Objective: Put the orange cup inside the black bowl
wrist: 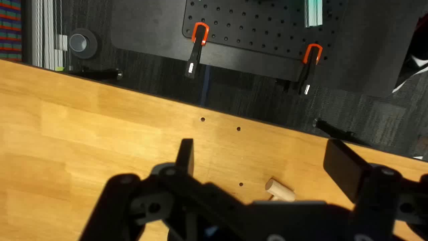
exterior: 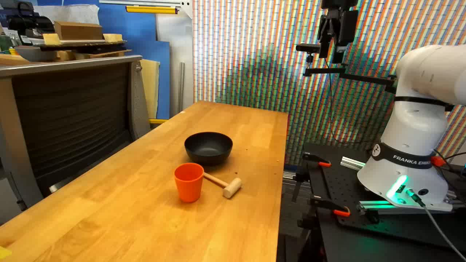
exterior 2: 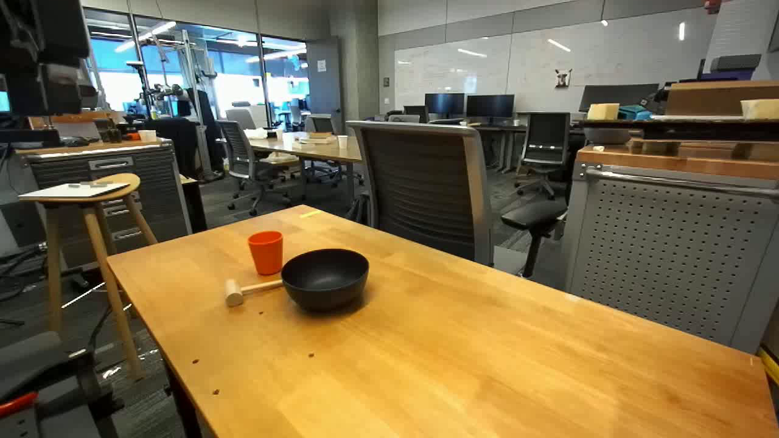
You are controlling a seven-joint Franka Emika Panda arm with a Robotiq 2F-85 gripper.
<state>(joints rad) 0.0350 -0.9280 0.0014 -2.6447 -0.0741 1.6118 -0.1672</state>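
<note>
The orange cup (exterior: pixel 189 183) stands upright on the wooden table, and it also shows in an exterior view (exterior 2: pixel 266 253). The black bowl (exterior: pixel 208 149) sits upright close to the cup, apart from it, and its inside looks empty; it also shows in an exterior view (exterior 2: pixel 324 281). My gripper (exterior: pixel 330 54) is high above the table, off its robot-side edge in that view, away from cup and bowl. In the wrist view my gripper (wrist: pixel 258 147) is open, with nothing between its fingers. The cup does not show there, and the bowl is mostly or wholly hidden by the gripper body.
A small wooden mallet (exterior: pixel 232 187) lies beside the cup and bowl, its handle pointing between them; its head (wrist: pixel 280 190) shows in the wrist view. An office chair (exterior 2: pixel 426 188) stands at the table's far side. Clamps (wrist: pixel 198 43) hold the robot's black base plate.
</note>
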